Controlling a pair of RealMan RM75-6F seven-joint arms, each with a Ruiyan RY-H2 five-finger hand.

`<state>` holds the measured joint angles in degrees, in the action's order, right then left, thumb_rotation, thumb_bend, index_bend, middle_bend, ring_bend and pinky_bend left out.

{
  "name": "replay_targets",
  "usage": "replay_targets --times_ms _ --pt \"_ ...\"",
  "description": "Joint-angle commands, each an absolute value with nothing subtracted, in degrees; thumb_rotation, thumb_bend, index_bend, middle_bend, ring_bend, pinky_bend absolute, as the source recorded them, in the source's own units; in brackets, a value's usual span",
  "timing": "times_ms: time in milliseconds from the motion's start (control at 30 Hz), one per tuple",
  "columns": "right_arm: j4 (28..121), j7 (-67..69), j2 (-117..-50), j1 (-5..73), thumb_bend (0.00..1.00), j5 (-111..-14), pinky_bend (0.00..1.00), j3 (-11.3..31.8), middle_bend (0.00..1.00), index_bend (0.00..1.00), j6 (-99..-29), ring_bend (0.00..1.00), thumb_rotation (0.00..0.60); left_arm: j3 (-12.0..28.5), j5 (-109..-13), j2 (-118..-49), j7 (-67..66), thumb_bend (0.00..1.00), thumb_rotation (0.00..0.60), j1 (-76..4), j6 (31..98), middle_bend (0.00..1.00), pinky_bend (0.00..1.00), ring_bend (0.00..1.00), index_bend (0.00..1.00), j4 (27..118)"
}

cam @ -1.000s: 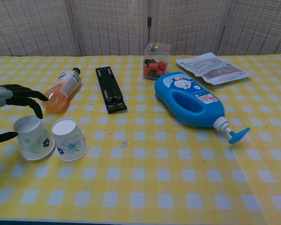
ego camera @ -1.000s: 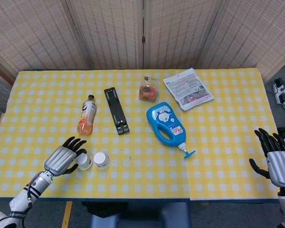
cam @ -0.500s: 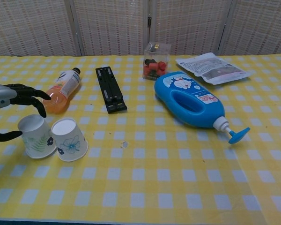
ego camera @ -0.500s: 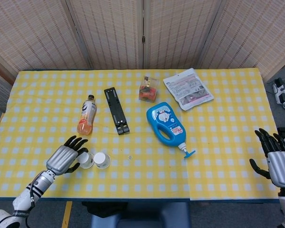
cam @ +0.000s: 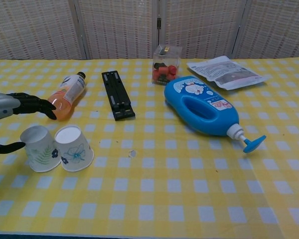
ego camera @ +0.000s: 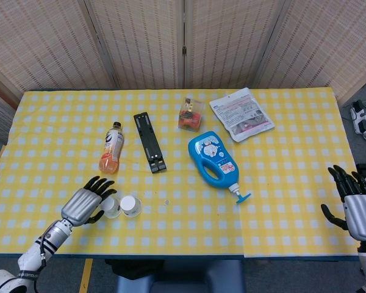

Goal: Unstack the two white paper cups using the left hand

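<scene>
Two white paper cups with flower prints stand upside down side by side near the table's front left. The left cup (cam: 40, 148) (ego camera: 111, 208) leans slightly; the right cup (cam: 74, 148) (ego camera: 131, 205) touches it. My left hand (ego camera: 85, 203) (cam: 10, 107) hovers just left of the left cup with fingers spread above it and the thumb reaching toward its side. It holds nothing. My right hand (ego camera: 357, 210) hangs with fingers apart over the table's right edge, far from the cups.
An orange drink bottle (cam: 66, 96) lies just behind the left hand. A black bracket (cam: 117, 94), a clear box of red pieces (cam: 165, 67), a blue pump bottle (cam: 204, 108) and a white packet (cam: 224, 72) lie further back and right.
The left hand's fingers have opened a little wider near the left cup. That cup has settled onto the table against the other cup. The right hand has not moved.
</scene>
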<state>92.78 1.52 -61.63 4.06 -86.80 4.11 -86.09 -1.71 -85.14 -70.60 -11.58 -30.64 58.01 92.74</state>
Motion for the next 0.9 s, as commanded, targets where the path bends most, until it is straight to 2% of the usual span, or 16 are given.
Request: replay_targets --times_ms 33,200,400,533,733,767,900 --pt "92.82 1.48 -61.62 4.05 0.35 -86.79 0.09 4.15 0.10 0.07 -86.17 0.16 0.600 -1.77 -85.26 -70.17 -11.50 0.47 0.600 -30.55 58.18 0.11 0.06 0.07 0.12 93.12" --pt "92.85 1.62 -61.45 3.99 0.35 -86.67 0.09 4.24 0.10 0.07 -86.26 0.16 0.600 -0.53 -84.73 -68.47 -10.47 0.47 0.600 -29.29 61.52 0.11 0.05 0.07 0.09 94.53" --pt "93.01 4.58 -60.35 4.59 0.35 -86.61 0.09 3.96 0.10 0.07 -84.43 0.16 0.600 4.01 -78.51 -66.82 -6.04 0.47 0.600 -25.22 69.22 0.11 0.05 0.07 0.09 94.61" --pt "92.36 7.56 -60.08 4.99 0.35 -86.51 0.09 3.90 0.11 0.07 -83.40 0.16 0.600 5.58 -75.26 -66.34 -4.00 0.47 0.600 -21.47 74.72 0.11 0.04 0.06 0.10 94.68" --pt "91.75 10.15 -60.13 5.25 0.35 -86.73 0.09 3.75 0.17 0.07 -82.84 0.17 0.600 5.67 -73.52 -66.58 -5.34 0.48 0.600 -17.65 79.93 0.11 0.03 0.05 0.11 94.29" --pt "91.71 11.37 -60.20 5.49 0.35 -87.16 0.09 3.56 0.17 0.07 -82.44 0.17 0.600 4.97 -73.18 -66.38 -6.19 0.48 0.600 -15.33 82.81 0.11 0.03 0.05 0.11 94.59" --pt "91.34 12.52 -60.57 5.73 0.35 -88.05 0.09 3.36 0.17 0.07 -82.60 0.16 0.600 2.67 -75.06 -66.14 -8.64 0.48 0.600 -11.92 86.37 0.10 0.02 0.04 0.11 96.27"
